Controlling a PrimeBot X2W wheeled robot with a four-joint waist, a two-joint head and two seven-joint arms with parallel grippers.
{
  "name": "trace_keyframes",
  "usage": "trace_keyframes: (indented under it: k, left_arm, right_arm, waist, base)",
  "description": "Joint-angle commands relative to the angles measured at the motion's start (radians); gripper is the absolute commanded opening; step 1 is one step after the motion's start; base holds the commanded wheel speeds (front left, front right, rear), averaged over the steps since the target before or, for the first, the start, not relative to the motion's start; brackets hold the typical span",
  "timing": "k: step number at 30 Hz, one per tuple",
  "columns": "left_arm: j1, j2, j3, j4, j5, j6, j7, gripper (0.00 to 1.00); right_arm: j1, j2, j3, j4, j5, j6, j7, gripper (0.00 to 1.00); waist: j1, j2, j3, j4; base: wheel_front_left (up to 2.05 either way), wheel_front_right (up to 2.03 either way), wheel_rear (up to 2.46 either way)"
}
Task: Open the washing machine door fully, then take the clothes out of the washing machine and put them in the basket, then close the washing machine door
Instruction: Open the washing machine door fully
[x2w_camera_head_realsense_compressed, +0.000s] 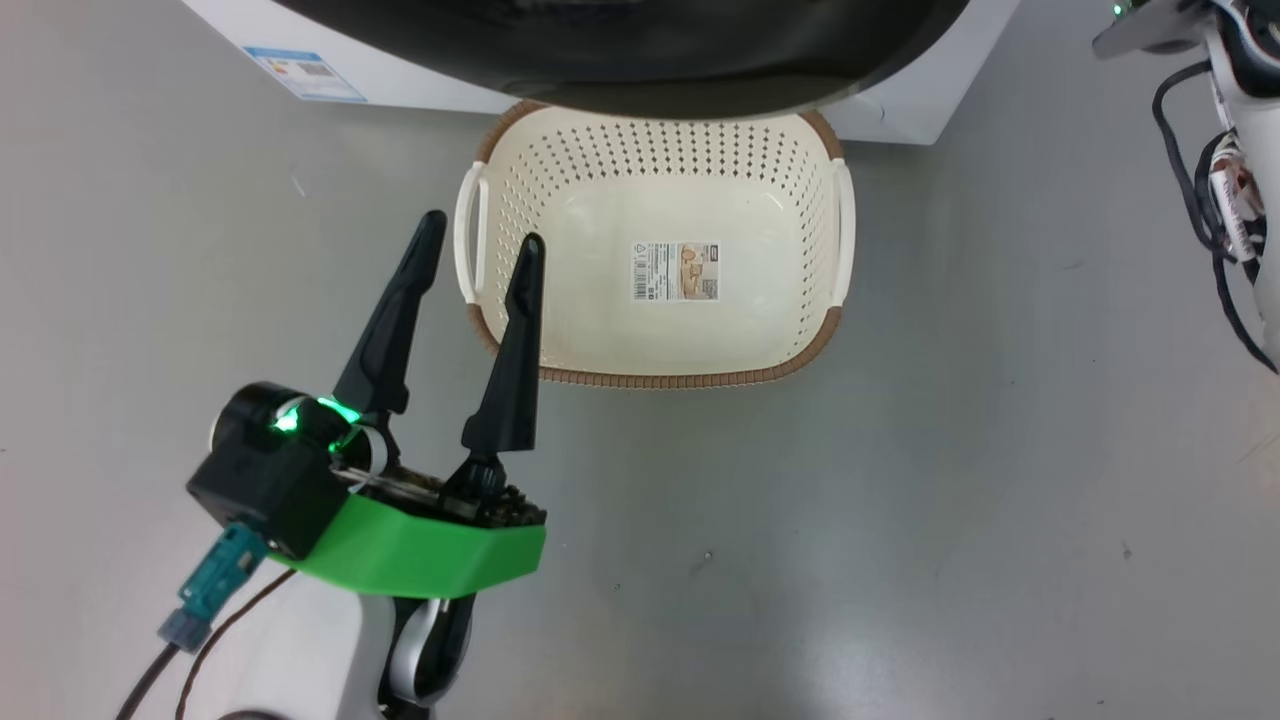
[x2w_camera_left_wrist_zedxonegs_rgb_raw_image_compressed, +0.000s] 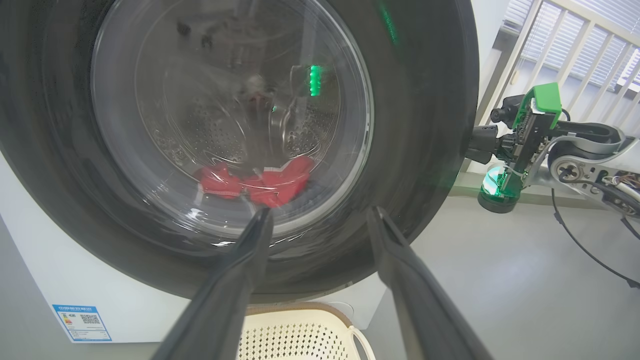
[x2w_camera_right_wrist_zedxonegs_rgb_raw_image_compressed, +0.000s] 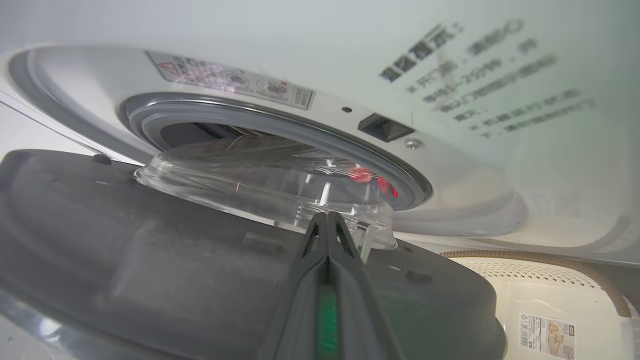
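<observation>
The washing machine door (x2w_camera_head_realsense_compressed: 640, 80) stands slightly ajar, its glossy black rim (x2w_camera_left_wrist_zedxonegs_rgb_raw_image_compressed: 420, 125) overhanging the basket (x2w_camera_head_realsense_compressed: 660, 378). Through its glass window the red clothes (x2w_camera_left_wrist_zedxonegs_rgb_raw_image_compressed: 265, 182) lie in the steel drum of the washing machine (x2w_camera_left_wrist_zedxonegs_rgb_raw_image_compressed: 30, 280). My left gripper (x2w_camera_head_realsense_compressed: 481, 234) hangs open and empty beside the basket's left handle, pointing at the door (x2w_camera_left_wrist_zedxonegs_rgb_raw_image_compressed: 319, 215). My right gripper (x2w_camera_right_wrist_zedxonegs_rgb_raw_image_compressed: 327, 216) is shut, its tips behind the door's inner face (x2w_camera_right_wrist_zedxonegs_rgb_raw_image_compressed: 150, 260) next to the glass bowl (x2w_camera_right_wrist_zedxonegs_rgb_raw_image_compressed: 250, 180). Red clothes (x2w_camera_right_wrist_zedxonegs_rgb_raw_image_compressed: 360, 175) glimpse past the grey seal. The basket holds nothing but its paper label.
The right arm's wrist (x2w_camera_left_wrist_zedxonegs_rgb_raw_image_compressed: 525, 130) with its green cover reaches to the door's right edge, cables trailing (x2w_camera_head_realsense_compressed: 1230, 150). A blue energy label (x2w_camera_head_realsense_compressed: 305, 73) marks the washer's lower front. Grey floor (x2w_camera_head_realsense_compressed: 950, 500) spreads around the basket. A railing (x2w_camera_left_wrist_zedxonegs_rgb_raw_image_compressed: 575, 50) stands behind on the right.
</observation>
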Motion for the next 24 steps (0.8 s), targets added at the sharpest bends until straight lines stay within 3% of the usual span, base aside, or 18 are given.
trace_keyframes:
  k: [1, 24]
  left_arm:
    - [-0.001, 0.019, 0.032, -0.027, -0.009, -0.003, -0.008, 1.00]
    - [0.054, 0.019, 0.051, -0.026, -0.019, 0.015, -0.008, 1.00]
  right_arm:
    - [0.029, 0.049, 0.026, -0.039, 0.010, 0.008, 0.022, 0.00]
    - [0.234, 0.032, 0.071, -0.160, 0.044, 0.008, 0.104, 0.00]
  waist:
    - [0.0000, -0.0001, -0.008, 0.001]
    - [0.0000, -0.0001, -0.145, 0.059]
  base:
    - [0.00, 0.00, 0.00]
    - [0.00, 0.00, 0.00]
